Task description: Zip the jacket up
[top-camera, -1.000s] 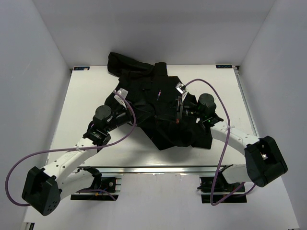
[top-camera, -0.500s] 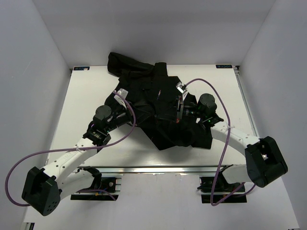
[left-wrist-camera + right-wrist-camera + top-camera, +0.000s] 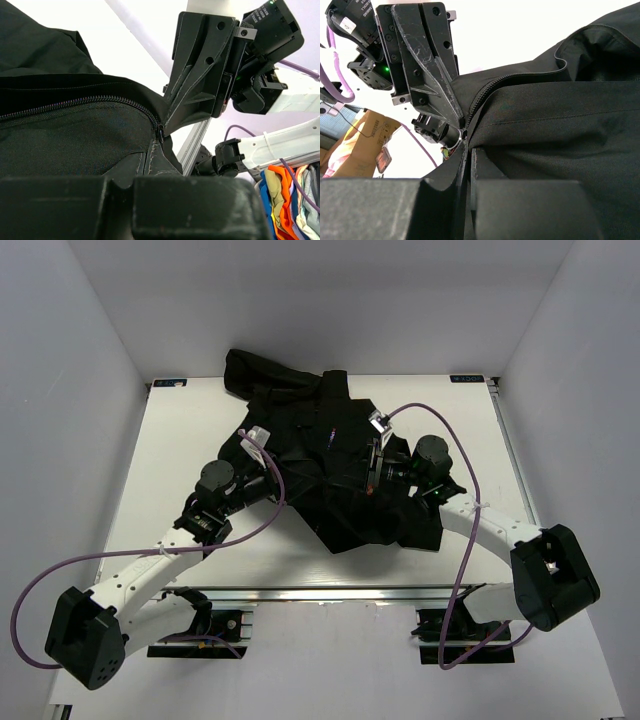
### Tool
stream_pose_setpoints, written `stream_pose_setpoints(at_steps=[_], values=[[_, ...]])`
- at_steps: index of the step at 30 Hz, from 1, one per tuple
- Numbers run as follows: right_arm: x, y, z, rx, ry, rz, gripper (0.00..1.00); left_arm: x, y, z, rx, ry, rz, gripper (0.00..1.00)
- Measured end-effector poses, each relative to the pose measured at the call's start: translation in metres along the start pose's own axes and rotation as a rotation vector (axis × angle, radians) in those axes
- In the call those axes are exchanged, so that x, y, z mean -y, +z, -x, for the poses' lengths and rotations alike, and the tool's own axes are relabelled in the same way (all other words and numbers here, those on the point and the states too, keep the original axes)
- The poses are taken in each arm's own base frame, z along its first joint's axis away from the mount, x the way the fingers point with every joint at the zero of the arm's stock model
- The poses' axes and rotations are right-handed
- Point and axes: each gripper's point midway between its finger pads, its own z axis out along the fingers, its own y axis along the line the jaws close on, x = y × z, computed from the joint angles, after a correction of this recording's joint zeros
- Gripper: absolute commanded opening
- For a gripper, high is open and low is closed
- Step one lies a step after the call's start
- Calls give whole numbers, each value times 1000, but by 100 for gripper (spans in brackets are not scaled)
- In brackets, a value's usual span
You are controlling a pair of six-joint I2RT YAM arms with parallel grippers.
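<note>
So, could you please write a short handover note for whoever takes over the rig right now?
Left gripper: shut on the jacket, right by the zipper.
Right gripper: shut on the jacket too, its tip almost meeting the left one.
Jacket: crumpled in the middle of the table.
Done: both grips are set where the zipper's visible run ends.
Left: how far it is zipped cannot be told; running it closed probably remains.

The top camera looks down from the near side; both wrist cameras, close in, face each other across the jacket (image 3: 335, 465) zipper (image 3: 90, 102).
</note>
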Motion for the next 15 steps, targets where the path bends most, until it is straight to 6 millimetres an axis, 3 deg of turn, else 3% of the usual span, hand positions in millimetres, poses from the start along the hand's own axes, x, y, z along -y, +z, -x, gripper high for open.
stream_pose_setpoints(at_steps=[9, 15], values=[[-5, 0, 0, -8, -8, 27, 0, 5, -1, -5, -28, 6, -33, 0], [-9, -2, -3, -31, -11, 63, 0, 2, 0, -20, -97, -7, -39, 0]])
